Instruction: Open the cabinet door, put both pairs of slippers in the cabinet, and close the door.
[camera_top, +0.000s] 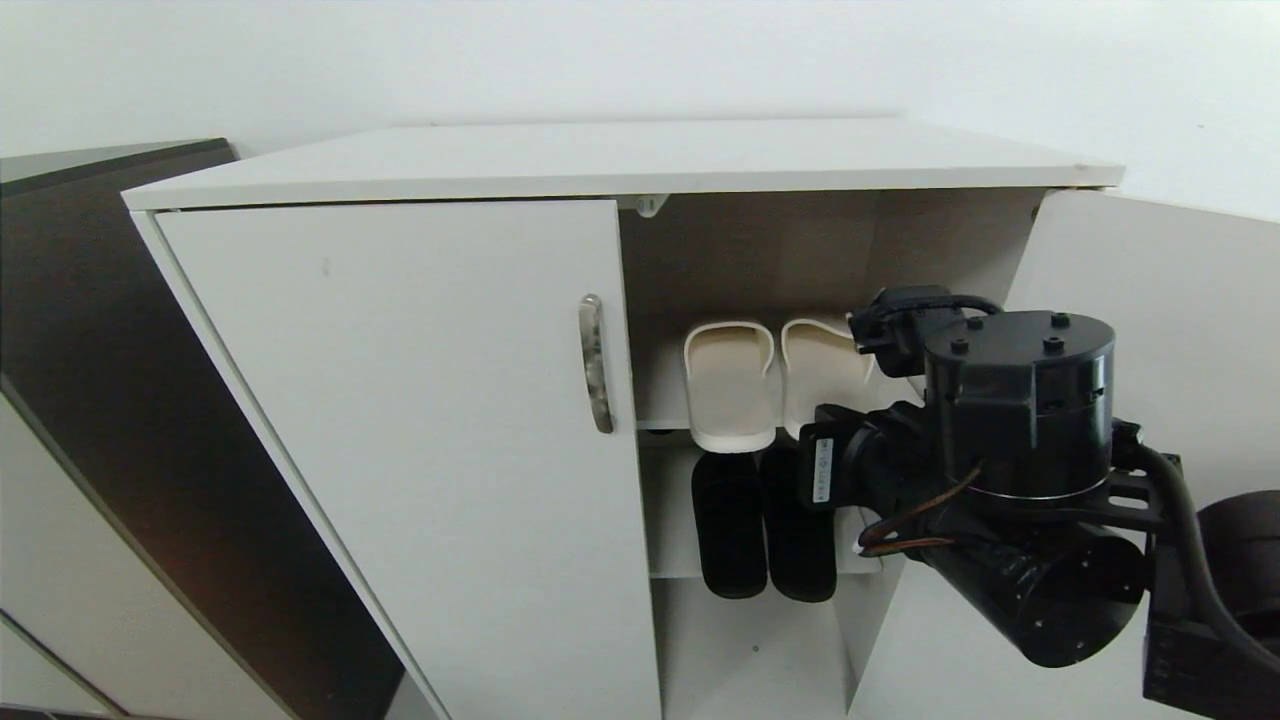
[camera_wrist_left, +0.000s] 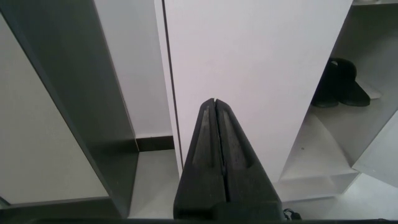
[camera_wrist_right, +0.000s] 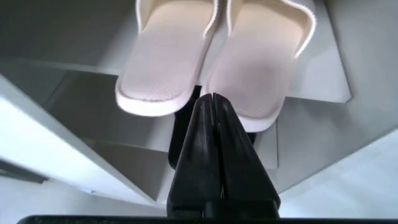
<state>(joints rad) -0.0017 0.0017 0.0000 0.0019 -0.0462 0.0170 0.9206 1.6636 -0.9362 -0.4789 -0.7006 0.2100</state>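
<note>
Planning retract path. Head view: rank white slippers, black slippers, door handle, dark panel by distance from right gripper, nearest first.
1. White slippers, upper shelf, and black slippers, shelf below: both by the right gripper, too close to call.
2. Door handle, on shut left door.
3. Dark panel, far left.

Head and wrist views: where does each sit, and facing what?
Head: on the head, looking down at the cabinet; right arm shows.
Left wrist: left arm, facing the closed door; shut left end effector shows.
Right wrist: right arm, facing white slippers; shut right end effector shows.
Shared: head and left wrist show black slippers.
</note>
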